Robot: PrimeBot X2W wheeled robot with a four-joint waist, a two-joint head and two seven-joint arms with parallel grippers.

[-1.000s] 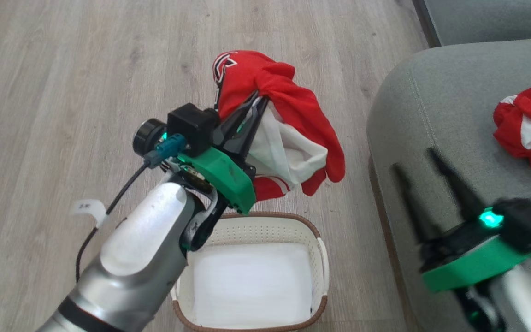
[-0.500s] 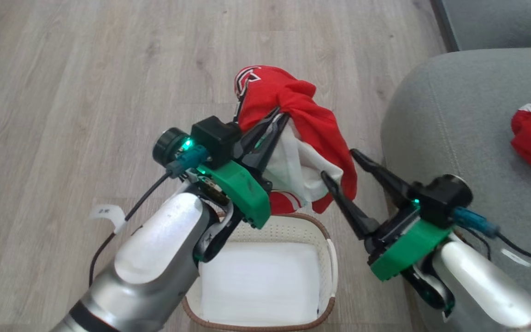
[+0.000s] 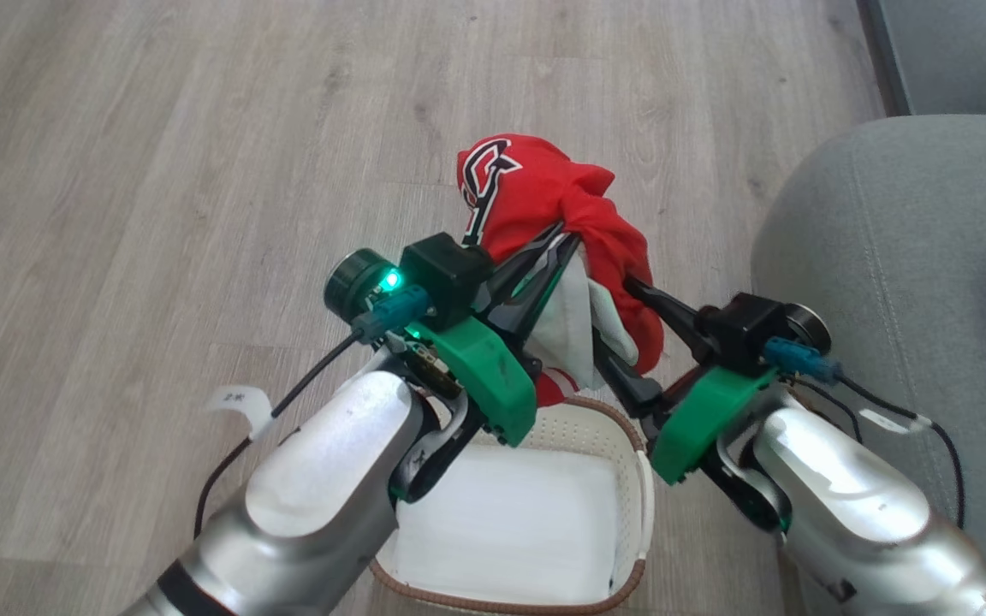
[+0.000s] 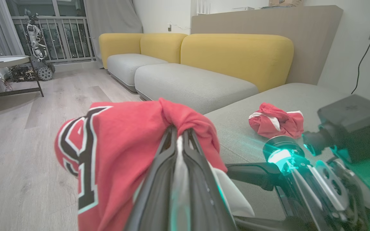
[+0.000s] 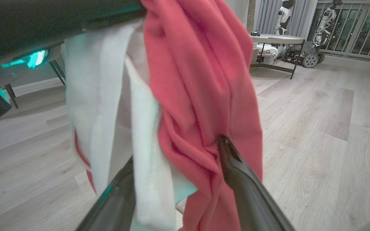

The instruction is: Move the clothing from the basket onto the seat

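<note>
Left arm rises from lower left; left gripper (image 3: 563, 235) clamped on red garment (image 3: 536, 184), which hangs above far rim of basket (image 3: 643, 479). Right arm comes in from lower right; right gripper (image 3: 611, 308) spread wide, fingers straddling hanging red-and-white folds, one tip touching red. Basket: bare white bottom showing, far-left corner hidden behind left gripper and wrist. Second red garment (image 4: 276, 120) lies bunched on seat (image 3: 887, 222), well in from rounded corner; cut off at edge of head view.

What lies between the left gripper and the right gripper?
The red garment, pinched in the shut left gripper, hangs between them, its folds falling inside the open right gripper; head view shows this.
</note>
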